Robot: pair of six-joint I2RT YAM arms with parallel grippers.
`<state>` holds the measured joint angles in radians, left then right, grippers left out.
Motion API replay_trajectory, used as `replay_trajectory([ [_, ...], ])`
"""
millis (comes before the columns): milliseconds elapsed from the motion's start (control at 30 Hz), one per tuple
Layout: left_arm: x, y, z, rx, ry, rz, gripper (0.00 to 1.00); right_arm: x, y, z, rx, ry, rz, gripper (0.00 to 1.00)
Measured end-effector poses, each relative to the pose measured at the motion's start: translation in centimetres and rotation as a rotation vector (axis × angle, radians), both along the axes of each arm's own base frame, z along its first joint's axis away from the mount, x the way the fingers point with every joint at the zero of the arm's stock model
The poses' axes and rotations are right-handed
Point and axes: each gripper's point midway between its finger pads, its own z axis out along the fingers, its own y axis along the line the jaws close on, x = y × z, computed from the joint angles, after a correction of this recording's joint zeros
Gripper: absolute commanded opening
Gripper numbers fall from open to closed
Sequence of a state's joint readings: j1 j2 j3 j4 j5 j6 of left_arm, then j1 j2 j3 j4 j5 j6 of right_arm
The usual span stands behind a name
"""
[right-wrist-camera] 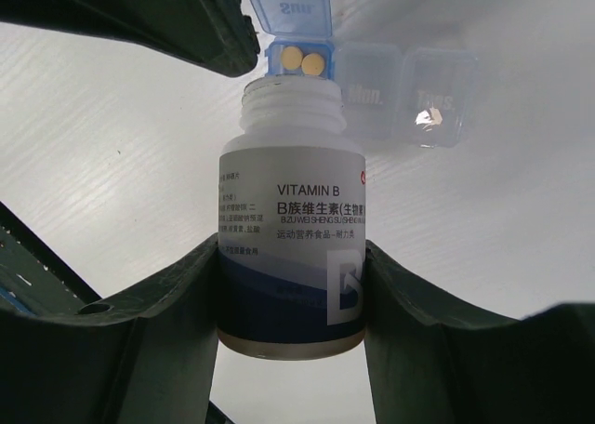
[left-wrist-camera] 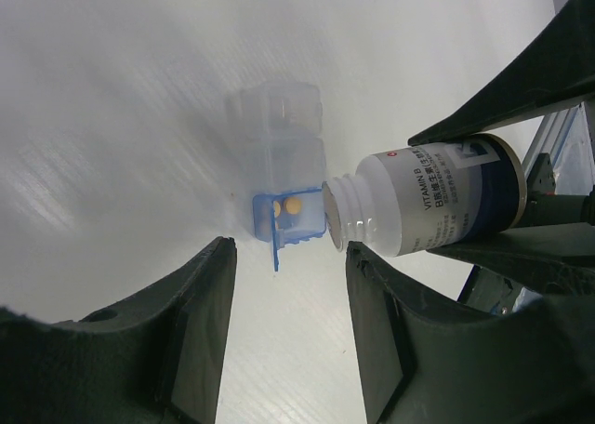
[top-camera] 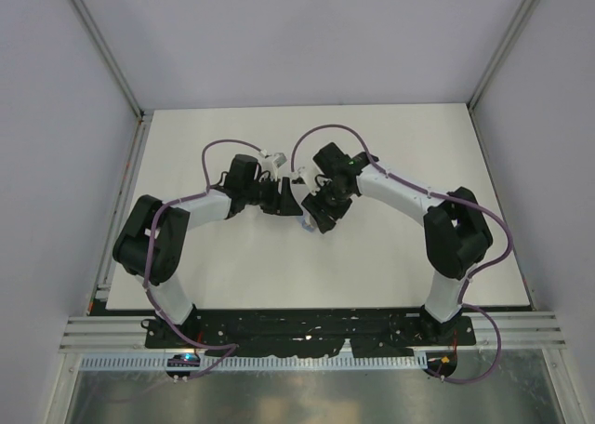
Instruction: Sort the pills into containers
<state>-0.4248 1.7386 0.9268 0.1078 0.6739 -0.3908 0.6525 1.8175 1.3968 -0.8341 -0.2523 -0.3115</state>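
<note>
From above, the left arm [top-camera: 200,205] and right arm [top-camera: 400,192] meet over the middle of the white table [top-camera: 418,145].

Left wrist view: the left fingers [left-wrist-camera: 186,331] stand apart and hold nothing. Beyond them, on the table, lies a clear plastic pill box [left-wrist-camera: 279,117]. Its blue compartment is open, with two yellow pills [left-wrist-camera: 293,205] inside.

Right wrist view: the right fingers [right-wrist-camera: 139,350] clamp a white uncapped vitamin bottle [right-wrist-camera: 293,210], its mouth just beside that compartment.
</note>
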Motion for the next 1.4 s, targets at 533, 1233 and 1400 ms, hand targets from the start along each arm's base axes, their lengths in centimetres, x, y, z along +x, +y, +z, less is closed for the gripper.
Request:
replay_trajectory([
  [533, 0.3, 0.3, 0.3, -0.003, -0.008, 0.009, 0.54, -1.1, -0.8, -0.3, 0.064, -0.013, -0.021, 0.06],
  [1233, 0.9, 0.9, 1.3, -0.034, -0.04, -0.001, 0.54, -1.2, -1.1, 3.1, 0.386, -0.154, -0.057, 0.06],
  [1400, 0.9, 1.1, 2.0, -0.049, -0.06, -0.02, 0.54, -1.1, -0.7, 5.9, 0.507, -0.229, -0.036, 0.06],
])
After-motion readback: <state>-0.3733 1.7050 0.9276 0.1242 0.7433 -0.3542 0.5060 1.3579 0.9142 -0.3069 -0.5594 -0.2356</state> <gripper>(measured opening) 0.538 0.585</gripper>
